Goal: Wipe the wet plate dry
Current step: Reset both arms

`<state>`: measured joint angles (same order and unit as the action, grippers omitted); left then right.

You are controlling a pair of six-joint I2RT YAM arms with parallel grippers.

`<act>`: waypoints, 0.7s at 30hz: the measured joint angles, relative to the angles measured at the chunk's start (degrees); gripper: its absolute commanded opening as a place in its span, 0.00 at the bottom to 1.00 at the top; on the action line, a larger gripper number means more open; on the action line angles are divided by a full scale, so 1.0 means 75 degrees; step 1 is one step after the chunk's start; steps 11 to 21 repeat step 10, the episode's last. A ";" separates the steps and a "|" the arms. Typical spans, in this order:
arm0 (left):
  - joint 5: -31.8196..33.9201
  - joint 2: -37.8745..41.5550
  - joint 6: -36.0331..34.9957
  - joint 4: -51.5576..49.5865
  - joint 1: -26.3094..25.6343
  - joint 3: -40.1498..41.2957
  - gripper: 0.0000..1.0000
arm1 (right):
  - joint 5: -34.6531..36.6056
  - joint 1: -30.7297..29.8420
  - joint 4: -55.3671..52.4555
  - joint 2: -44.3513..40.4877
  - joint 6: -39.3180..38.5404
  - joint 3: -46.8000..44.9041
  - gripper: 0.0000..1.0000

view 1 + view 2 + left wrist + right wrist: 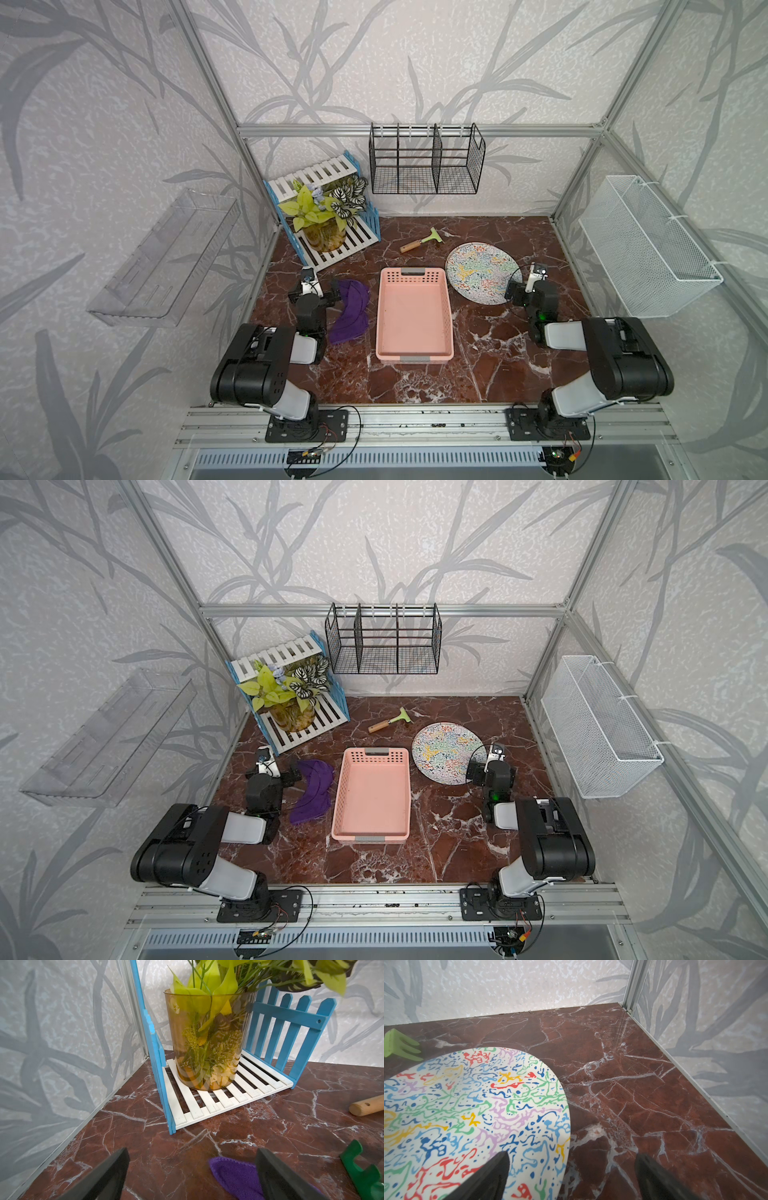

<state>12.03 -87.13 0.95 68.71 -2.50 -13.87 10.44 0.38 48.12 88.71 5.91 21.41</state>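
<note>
Plate point(480, 270) sits flat on the worktop point(490, 345), right of the pink basket point(448, 316). Right pincer point(571, 1176) has its jaws apart, straddling the plate's rim, empty. Purple cloth point(349, 309) lies left of the basket, long axis near-to-far. Left pincer point(191, 1174) is also apart and empty, one finger over the cloth's far tip. Left arm is nearer the cloth, so I'd guess cloth pickup comes next.

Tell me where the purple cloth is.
In a top view, the cloth lies at left, between the left gripper and the pink basket.
</note>
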 measured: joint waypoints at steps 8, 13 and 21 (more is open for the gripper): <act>-0.0119 0.0000 0.0000 0.0052 0.0000 0.0000 1.00 | 0.0000 -0.0003 -0.0006 0.0000 -0.0006 0.0015 0.99; -0.0149 0.0000 0.0000 0.0052 0.0000 0.0000 1.00 | 0.0000 -0.0009 -0.0009 0.0000 -0.0006 0.0023 0.99; -0.0149 0.0000 0.0000 0.0052 0.0000 0.0000 1.00 | 0.0000 -0.0009 -0.0009 0.0000 -0.0006 0.0023 0.99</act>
